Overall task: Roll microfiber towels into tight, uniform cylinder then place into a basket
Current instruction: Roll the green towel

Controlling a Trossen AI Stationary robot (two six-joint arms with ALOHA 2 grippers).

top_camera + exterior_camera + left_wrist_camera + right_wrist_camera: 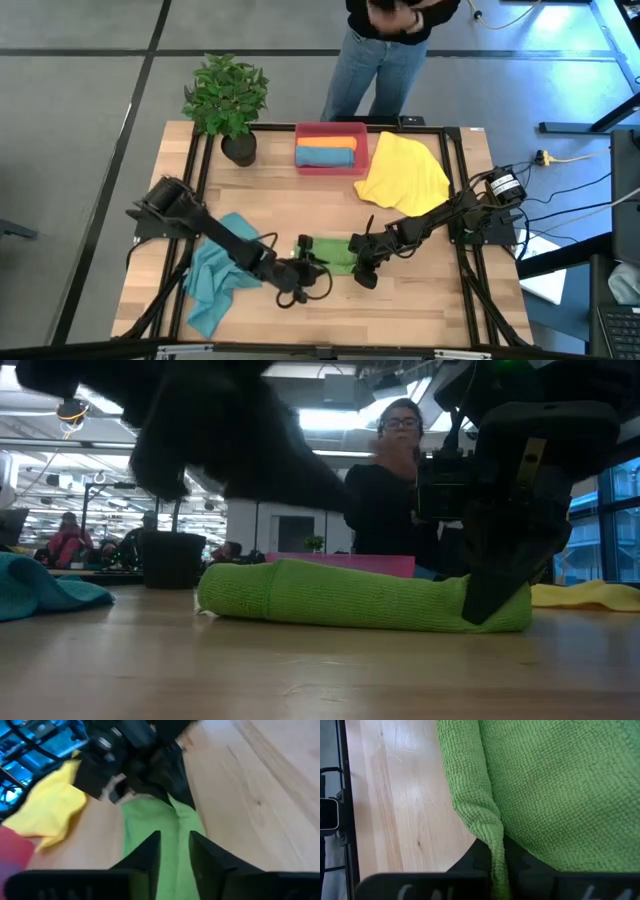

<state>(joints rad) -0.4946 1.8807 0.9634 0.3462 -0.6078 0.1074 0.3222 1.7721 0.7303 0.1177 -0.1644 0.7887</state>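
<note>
1. Rolling the green towel [335, 255]: it lies mostly flat on the desk [420, 300], one edge folded over, under the two pincers. Roll looks only just begun; judged mid-task, not yet ready for transfer.
2. Right pincer [362, 268]: clenched on one end of the green roll. The right wrist view shows a fold of green cloth pinched between its fingers. Probable purpose: anchor that end so the roll stays tight and does not unwind.
3. Left pincer [175, 851]: at the opposite end of the roll, fingers slightly open, moving in the air above the cloth. It is neither gripping nor resting on the roll.
4. Basket [331, 148]: well beyond both pincers at the far desk edge, already holding an orange roll [326, 142] and a teal roll [324, 157] side by side.
5. Waiting stock: yellow towel [404, 174] spread flat beyond the right pincer, just beside the basket; teal towel [215, 278] crumpled just behind the left pincer, under its arm.
6. Risk, judged: the free end could loosen if the right pincer lets go early.
</note>
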